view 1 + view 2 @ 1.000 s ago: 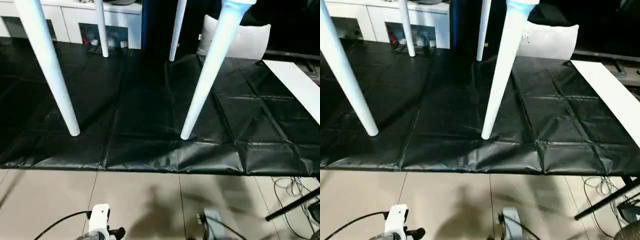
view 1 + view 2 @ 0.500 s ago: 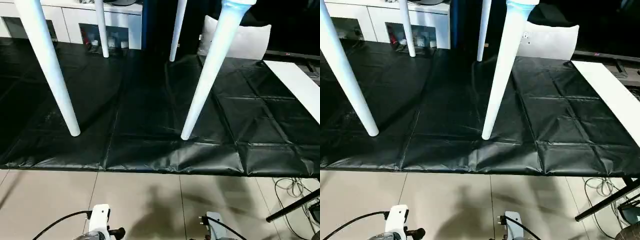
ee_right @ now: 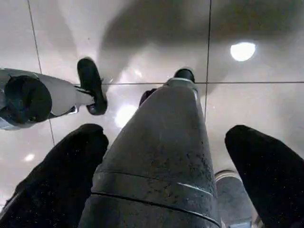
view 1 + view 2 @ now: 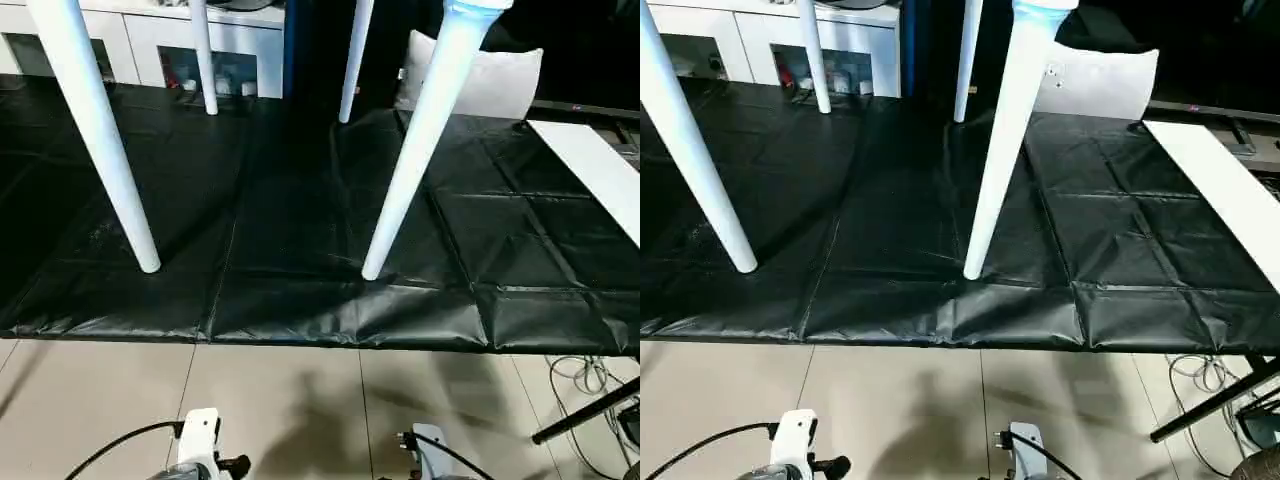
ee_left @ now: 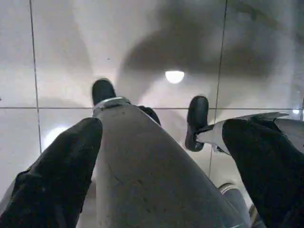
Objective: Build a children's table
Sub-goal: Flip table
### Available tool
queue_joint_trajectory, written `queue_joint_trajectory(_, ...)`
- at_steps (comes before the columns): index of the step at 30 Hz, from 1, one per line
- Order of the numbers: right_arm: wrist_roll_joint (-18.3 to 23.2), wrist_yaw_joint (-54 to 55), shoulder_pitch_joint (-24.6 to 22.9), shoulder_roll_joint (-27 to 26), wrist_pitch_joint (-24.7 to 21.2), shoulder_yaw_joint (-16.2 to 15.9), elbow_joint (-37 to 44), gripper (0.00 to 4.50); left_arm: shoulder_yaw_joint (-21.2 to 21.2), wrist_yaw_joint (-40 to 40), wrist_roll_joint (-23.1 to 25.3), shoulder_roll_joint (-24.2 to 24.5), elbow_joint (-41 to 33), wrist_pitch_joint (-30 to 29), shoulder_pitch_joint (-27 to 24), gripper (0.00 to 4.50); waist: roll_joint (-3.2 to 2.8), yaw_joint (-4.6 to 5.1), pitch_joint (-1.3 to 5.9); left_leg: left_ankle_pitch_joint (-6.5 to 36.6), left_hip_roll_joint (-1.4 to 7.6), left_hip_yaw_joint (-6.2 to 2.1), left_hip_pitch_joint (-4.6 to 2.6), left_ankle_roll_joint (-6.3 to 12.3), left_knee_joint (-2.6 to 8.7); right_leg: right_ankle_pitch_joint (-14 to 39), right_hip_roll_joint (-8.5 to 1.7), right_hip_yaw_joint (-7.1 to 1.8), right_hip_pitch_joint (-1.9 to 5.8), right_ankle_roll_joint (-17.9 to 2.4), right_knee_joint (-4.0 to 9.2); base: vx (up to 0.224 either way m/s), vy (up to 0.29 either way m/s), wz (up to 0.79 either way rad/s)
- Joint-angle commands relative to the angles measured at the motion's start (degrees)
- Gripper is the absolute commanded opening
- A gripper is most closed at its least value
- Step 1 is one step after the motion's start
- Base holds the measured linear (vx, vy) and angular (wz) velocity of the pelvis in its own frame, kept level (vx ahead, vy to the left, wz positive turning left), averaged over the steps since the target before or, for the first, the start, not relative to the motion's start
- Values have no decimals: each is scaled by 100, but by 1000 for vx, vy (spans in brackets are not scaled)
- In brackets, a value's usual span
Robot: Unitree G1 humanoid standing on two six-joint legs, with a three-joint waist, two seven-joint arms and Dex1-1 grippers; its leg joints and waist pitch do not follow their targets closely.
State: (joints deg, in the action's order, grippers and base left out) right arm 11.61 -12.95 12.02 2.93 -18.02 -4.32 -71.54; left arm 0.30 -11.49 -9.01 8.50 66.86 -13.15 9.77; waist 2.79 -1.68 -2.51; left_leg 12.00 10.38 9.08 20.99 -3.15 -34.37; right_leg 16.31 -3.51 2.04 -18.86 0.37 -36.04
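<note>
The children's table stands on the black mat (image 4: 300,220), four white legs (image 4: 410,150) planted there, the tabletop above the head views. Well off the mat, over the tiled floor (image 5: 57,47), the left pincer (image 5: 156,156) and right pincer (image 3: 161,171) point downward, fingers spread wide, each straddling a grey robot leg (image 3: 166,142), gripping nothing.

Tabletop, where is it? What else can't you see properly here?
1. Tabletop: cut off by the eye views' top edge, above the four legs.
2. Grey-white bag: partly hidden behind the near right leg, left eye view.
3. White board strip: cut by the right edge.
4. Shelf items: too small.
</note>
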Motion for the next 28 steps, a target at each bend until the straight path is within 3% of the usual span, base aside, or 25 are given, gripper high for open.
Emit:
queue_joint_trajectory(1,25,9,0,25,-46,42,-75,450,20,16,67,-32,206,-74,-91,449,-98,-6,173,1097,421,-101,-76,117,544,-341,-587,-282,45,-1579,459,0,0,0)
queue_joint_trajectory(28,25,9,0,25,-46,42,-75,450,20,16,67,-32,206,-74,-91,449,-102,-5,156,1133,447,-48,-85,52,566,-285,-581,-293,15,-1526,484,0,0,0)
